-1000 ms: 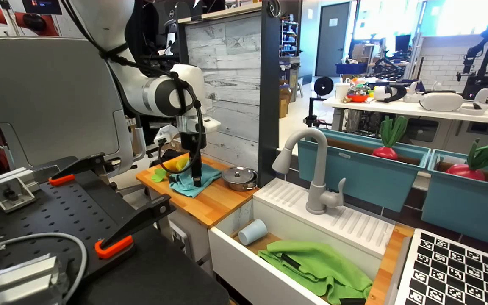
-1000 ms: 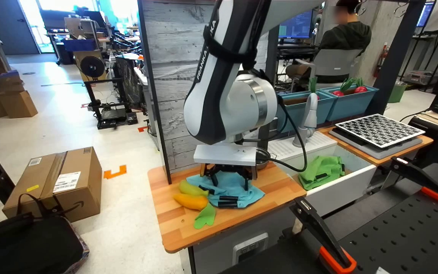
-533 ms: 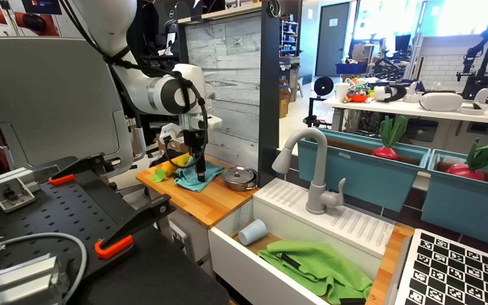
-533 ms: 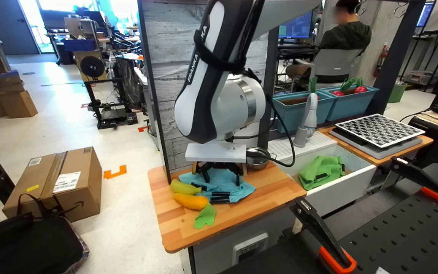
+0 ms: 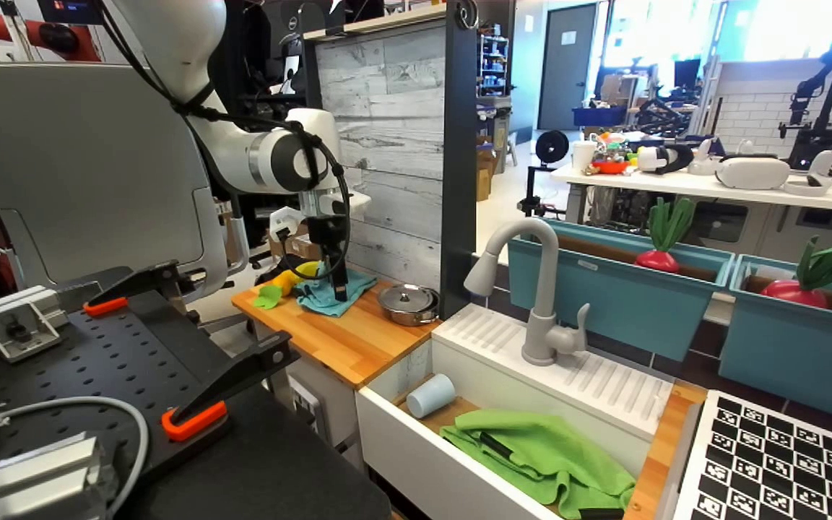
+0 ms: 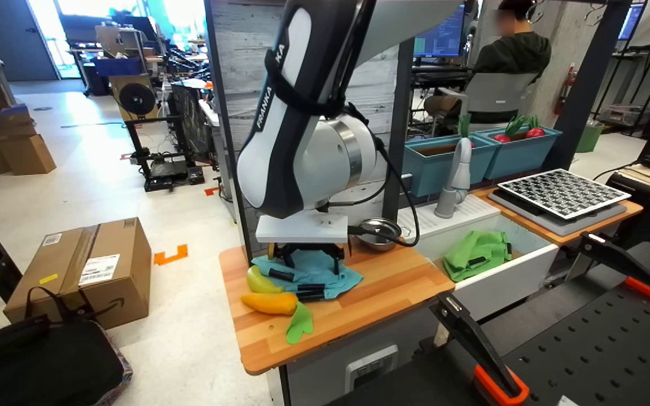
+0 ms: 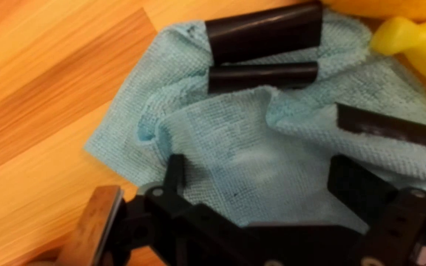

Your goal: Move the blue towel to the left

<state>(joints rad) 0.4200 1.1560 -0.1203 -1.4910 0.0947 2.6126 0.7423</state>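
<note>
The blue towel (image 6: pixel 312 273) lies crumpled on the wooden counter, with black strips on it. It also shows in an exterior view (image 5: pixel 321 300) and fills the wrist view (image 7: pixel 242 140). My gripper (image 7: pixel 256 164) points down over the towel with its fingers wide apart. The fingertips appear to touch the towel, and cloth lies flat between them, not pinched. The gripper also shows in both exterior views (image 6: pixel 312 265) (image 5: pixel 340 295). The towel's far part is partly hidden behind the gripper.
A yellow-green pear (image 6: pixel 262 281) touches or nearly touches the towel. An orange toy vegetable (image 6: pixel 269 303) and green leaf (image 6: pixel 301 323) lie in front. A metal pot (image 5: pixel 409 303) stands beside the towel. A wood-look wall (image 5: pixel 394 144) rises behind. The sink (image 5: pixel 401 462) holds a green towel (image 5: pixel 546 455).
My gripper has moved left in an exterior view, with the towel sliding along under the open fingers. The pear, orange vegetable and leaf have shifted the same way. The pot shows more.
</note>
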